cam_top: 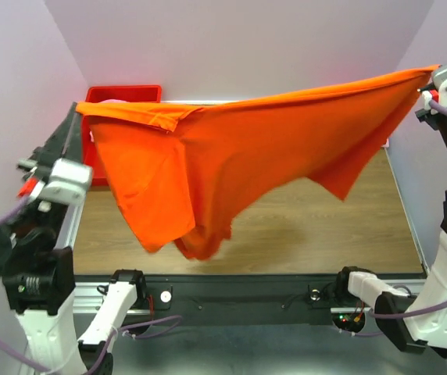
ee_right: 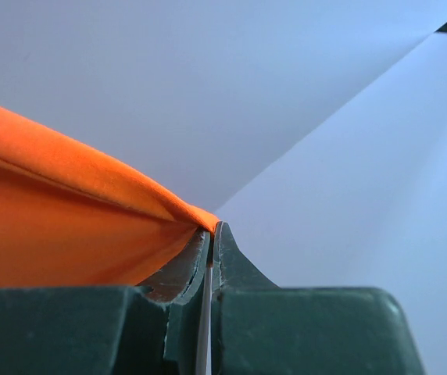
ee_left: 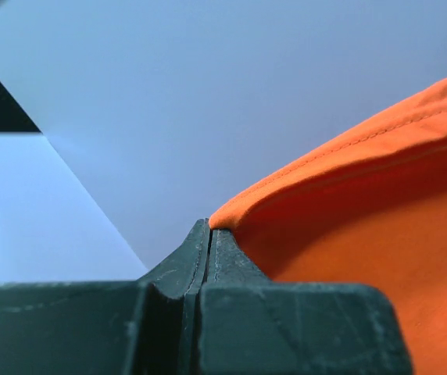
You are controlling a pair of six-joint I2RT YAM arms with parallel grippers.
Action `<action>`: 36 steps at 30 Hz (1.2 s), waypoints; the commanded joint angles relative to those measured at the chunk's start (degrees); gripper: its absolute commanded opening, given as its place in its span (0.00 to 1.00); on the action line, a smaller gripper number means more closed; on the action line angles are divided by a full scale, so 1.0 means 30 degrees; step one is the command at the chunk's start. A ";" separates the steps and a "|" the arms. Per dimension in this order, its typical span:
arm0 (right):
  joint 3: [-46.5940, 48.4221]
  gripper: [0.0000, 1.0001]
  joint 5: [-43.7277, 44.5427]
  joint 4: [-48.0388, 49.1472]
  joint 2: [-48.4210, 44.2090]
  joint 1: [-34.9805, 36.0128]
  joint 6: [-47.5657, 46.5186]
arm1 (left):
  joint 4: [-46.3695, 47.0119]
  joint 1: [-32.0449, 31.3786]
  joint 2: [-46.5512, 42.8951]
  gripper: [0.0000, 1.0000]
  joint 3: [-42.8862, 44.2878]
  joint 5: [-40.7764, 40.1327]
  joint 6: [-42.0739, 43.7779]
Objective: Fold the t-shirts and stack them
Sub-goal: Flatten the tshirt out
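Holding the orange shirt (cam_top: 208,156) well above the table (cam_top: 317,234), strung out between the two arms. Clamped at both ends: left gripper (ee_left: 209,228) pressed together on a stitched hem, right gripper (ee_right: 212,228) pressed together on a folded edge, with cloth caught right at the fingertips in each wrist view. Running left to right across the workspace along its long axis, from just in front of the bin (cam_top: 122,94) over to the far right wall, and sloping upward toward the right in the top view. Sagging unevenly below that line, with the heaviest folds hanging left of centre and a shorter flap dangling toward the right; seemingly clear of the wood, though hard to say for the lowest fold. Neither arm nearer than the other, one end each, but more weight on the left side. Likely calling for an even lowering of both ends, keeping the taut edge parallel to the near rail, so as to lay the cloth flat rather than bunched. No other shirt clearly visible.
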 commanded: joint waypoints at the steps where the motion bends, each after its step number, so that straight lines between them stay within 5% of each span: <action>1: -0.1353 0.00 0.1389 0.0604 0.1446 -0.0203 -0.0346 | -0.1447 0.0101 0.1006 0.00 -0.1896 -0.1905 0.1084; 15: 0.1928 0.00 0.1448 0.0779 0.4349 -0.0203 0.0065 | 0.0779 0.0102 0.2941 0.00 -0.0259 -0.1563 -0.0234; 36: 0.2368 0.00 0.3352 0.1716 -0.1160 -0.0203 -0.2776 | -0.2967 0.0102 -0.2246 0.00 0.3287 -0.3465 0.0173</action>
